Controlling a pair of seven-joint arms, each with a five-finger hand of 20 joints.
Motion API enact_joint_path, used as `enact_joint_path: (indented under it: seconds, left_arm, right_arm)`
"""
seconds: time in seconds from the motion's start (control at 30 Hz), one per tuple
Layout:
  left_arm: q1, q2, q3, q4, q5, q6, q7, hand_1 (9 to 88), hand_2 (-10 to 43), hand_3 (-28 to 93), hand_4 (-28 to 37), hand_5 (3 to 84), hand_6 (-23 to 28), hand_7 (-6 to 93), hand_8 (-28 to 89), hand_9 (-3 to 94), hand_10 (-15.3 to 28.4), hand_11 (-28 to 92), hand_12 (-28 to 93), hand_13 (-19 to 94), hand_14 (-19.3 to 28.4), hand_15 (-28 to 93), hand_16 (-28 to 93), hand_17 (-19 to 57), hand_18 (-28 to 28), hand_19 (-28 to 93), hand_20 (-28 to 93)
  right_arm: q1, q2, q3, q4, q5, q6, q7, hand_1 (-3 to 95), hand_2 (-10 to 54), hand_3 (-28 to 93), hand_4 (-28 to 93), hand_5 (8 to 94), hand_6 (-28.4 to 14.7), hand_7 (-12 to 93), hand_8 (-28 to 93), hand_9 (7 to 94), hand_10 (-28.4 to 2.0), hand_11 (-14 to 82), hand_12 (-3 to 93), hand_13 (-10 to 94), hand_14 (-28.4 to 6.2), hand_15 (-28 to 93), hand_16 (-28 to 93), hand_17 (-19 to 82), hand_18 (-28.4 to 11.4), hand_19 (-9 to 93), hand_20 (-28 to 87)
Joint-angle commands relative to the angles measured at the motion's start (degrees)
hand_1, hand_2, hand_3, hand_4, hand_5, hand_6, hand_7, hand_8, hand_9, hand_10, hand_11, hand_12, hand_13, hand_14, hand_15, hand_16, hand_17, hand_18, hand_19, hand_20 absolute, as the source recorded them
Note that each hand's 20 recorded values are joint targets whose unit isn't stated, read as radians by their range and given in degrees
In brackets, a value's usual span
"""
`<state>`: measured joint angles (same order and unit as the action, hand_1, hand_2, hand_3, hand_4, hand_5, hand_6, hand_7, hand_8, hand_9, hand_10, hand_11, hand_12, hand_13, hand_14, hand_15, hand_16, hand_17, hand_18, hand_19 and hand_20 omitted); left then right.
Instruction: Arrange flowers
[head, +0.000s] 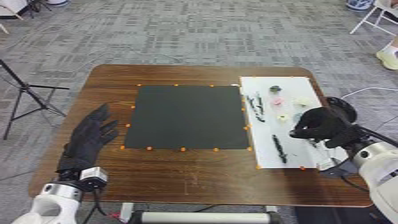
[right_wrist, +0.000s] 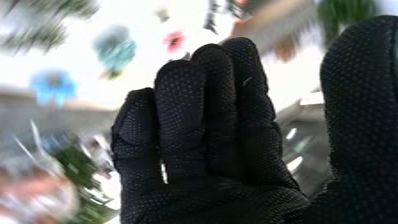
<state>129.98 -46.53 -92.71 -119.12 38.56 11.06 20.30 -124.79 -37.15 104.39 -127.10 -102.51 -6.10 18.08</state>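
In the head view my left hand (head: 86, 137) is held open above the table's left, beside a dark square mat (head: 188, 118). My right hand (head: 322, 124) is over the right edge of a white sheet (head: 265, 161). On the sheet lie a dark flower (head: 275, 89), a pink one (head: 277, 101), a pale one (head: 303, 101), a yellowish one (head: 282, 118) and dark stem-like pieces (head: 279, 149). In the right wrist view my right hand (right_wrist: 213, 135) has bent fingers, its thumb apart and nothing held; beyond are a blurred pink flower (right_wrist: 173, 41), a teal one (right_wrist: 115, 50) and a blue one (right_wrist: 53, 86).
Small orange markers (head: 183, 149) line the mat and sheet on the brown table (head: 204, 175). A round black object (head: 342, 108) stands by the table's right edge, close to my right hand. A black tripod (head: 31, 92) stands on the floor at left.
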Motion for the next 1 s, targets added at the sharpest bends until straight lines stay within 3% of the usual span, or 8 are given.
enact_joint_path:
  seconds: [0.03, 0.27, 0.53, 1.0]
  left_arm:
    - [-2.3, 0.54, 1.37, 0.4, 0.14, -0.31, -0.09, 30.9, -6.6, 64, -25.7, 20.8, 1.8, 19.8, -10, 14.6, 9.2, 17, 18, 15, 12.2, 28, 4, -9.6, 19.0, 39, 11]
    - [-1.6, 0.29, 0.28, 0.37, -0.15, -0.11, -0.69, 30.7, -6.3, 64, -25.7, 20.9, 1.8, 19.7, -10, 14.7, 9.3, 17, 18, 15, 12.3, 28, 4, -9.7, 19.0, 39, 11]
    - [-2.7, 0.35, 1.35, 0.89, -0.39, -0.63, 0.23, 30.2, -6.4, 64, -25.9, 20.9, 1.8, 19.6, -10, 14.8, 9.2, 16, 18, 15, 12.4, 28, 5, -9.8, 19.1, 39, 11]
    - [-1.0, 0.41, 0.78, 0.16, -0.89, -0.16, 0.74, 29.5, -6.6, 64, -26.5, 21.1, 1.8, 19.3, -9, 15.2, 9.4, 16, 18, 15, 12.5, 27, 5, -9.8, 19.1, 39, 11]
  right_arm:
    - [-2.6, 2.8, -1.9, -2.4, -22.0, -0.2, 4.5, 33.8, -9.5, 58, -28, 58.2, -1.3, 59, -19, 62.6, -14.6, 54.8, 34.9, 56, -14.0, 75, 29, 31, -17.9, 89, 43]
    - [3.7, 3.3, -10.7, -1.2, -21.9, -5.5, 11.0, 27.3, -9.5, 62, -28, 63.1, -1.4, 61, -18, 67.2, -14.6, 55.2, 36.1, 60, -14.3, 76, 31, 34, -19.2, 93, 44]
    - [7.1, 4.6, -14.6, 1.4, -20.6, -7.9, 10.6, 24.3, -9.5, 63, -28, 63.8, -1.4, 61, -18, 68.0, -14.8, 54.4, 36.4, 61, -14.7, 76, 32, 34, -19.5, 93, 44]
    - [14.0, 7.1, -21.5, 6.7, -21.7, -8.7, 9.6, 20.8, -9.5, 67, -28, 64.1, -1.7, 60, -18, 68.0, -15.0, 53.3, 35.7, 61, -14.8, 75, 31, 34, -19.6, 93, 43]
